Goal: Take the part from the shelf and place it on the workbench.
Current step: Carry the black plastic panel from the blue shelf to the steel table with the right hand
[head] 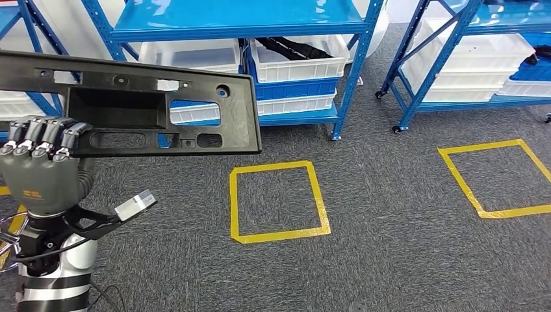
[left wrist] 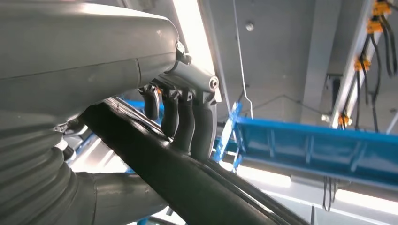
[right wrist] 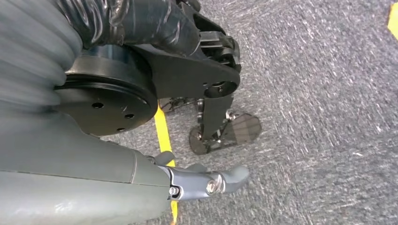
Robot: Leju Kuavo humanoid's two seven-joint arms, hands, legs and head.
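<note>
My left hand (head: 39, 162) holds a long black plastic part (head: 130, 107) with several cut-outs, raised level in front of me at the left of the head view. The fingers (head: 42, 140) wrap over its near edge close to its left end. In the left wrist view the dark fingers (left wrist: 187, 117) curl over the part's black edge (left wrist: 187, 183), with ceiling lights behind. My right hand (right wrist: 141, 183) hangs low over the grey carpet, its thumb (right wrist: 225, 180) sticking out and nothing in it.
A blue shelf rack (head: 292, 117) with white bins (head: 295, 62) stands ahead. A second blue rack (head: 416, 84) on castors is at the right. Two yellow tape squares (head: 278, 201) (head: 500, 179) mark the grey carpet.
</note>
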